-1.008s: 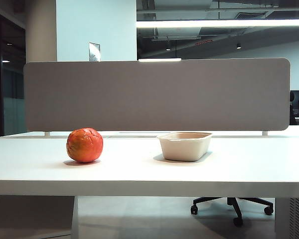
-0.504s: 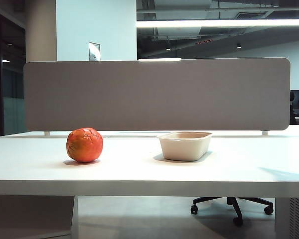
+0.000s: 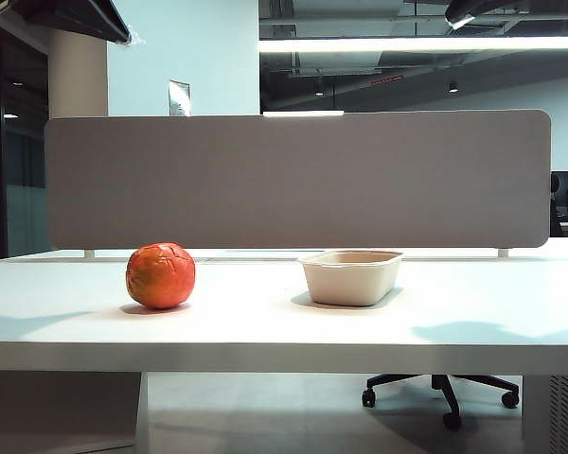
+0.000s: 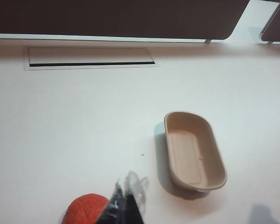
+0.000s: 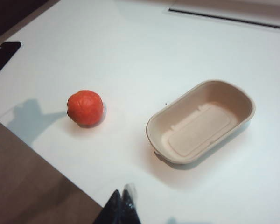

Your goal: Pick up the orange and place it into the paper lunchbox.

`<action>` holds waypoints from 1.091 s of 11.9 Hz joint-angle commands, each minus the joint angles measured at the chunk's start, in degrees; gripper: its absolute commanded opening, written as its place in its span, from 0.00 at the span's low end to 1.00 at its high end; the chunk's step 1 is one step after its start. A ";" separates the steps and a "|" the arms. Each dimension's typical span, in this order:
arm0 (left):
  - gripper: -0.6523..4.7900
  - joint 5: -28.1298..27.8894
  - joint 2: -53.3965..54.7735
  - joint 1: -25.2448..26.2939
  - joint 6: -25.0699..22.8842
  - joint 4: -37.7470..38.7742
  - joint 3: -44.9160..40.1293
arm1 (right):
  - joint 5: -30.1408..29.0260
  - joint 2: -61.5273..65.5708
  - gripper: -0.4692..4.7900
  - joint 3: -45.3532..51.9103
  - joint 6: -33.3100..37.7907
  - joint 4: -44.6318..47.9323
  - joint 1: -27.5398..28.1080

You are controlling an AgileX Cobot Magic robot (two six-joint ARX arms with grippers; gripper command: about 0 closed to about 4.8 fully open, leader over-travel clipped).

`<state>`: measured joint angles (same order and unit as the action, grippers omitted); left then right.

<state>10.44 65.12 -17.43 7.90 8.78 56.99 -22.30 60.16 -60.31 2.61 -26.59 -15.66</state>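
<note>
The orange (image 3: 161, 275) rests on the white desk (image 3: 265, 326), on the left half as seen from the front. The paper lunchbox (image 3: 351, 277) stands on the same desk, right of centre, upright and with nothing inside it. The two items are well apart, with bare desk surface between them. Neither is touched by any part of the robot.

A grey divider panel (image 3: 298, 180) runs along the far edge of the desk, behind both items. A rectangular cable hatch (image 4: 91, 58) is set into the desk surface close to that panel.

The left gripper (image 4: 127, 205) hangs above the desk, over the near side of the orange (image 4: 85, 210), which shows partly beside it in the left wrist view. Its fingers are clenched together and hold nothing. The paper lunchbox (image 4: 194, 149) lies off to one side of this gripper, clear of it.

The right gripper (image 5: 122, 205) hangs above the near edge of the desk, at a height clear of both items. Its fingers meet at the tips and hold nothing. In the right wrist view the orange (image 5: 85, 107) and the paper lunchbox (image 5: 200, 121) both lie ahead of it.

In the front view, the closed gripper fingertips show at the upper left and upper right.
</note>
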 commanded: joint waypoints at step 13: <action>1.00 1.81 27.08 0.02 -9.07 -9.18 0.13 | -0.98 -1.51 0.08 -0.44 -5.25 -0.61 -2.16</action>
<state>11.51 91.44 -17.41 -0.62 1.34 56.99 -23.18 58.89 -60.40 -2.46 -27.62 -17.78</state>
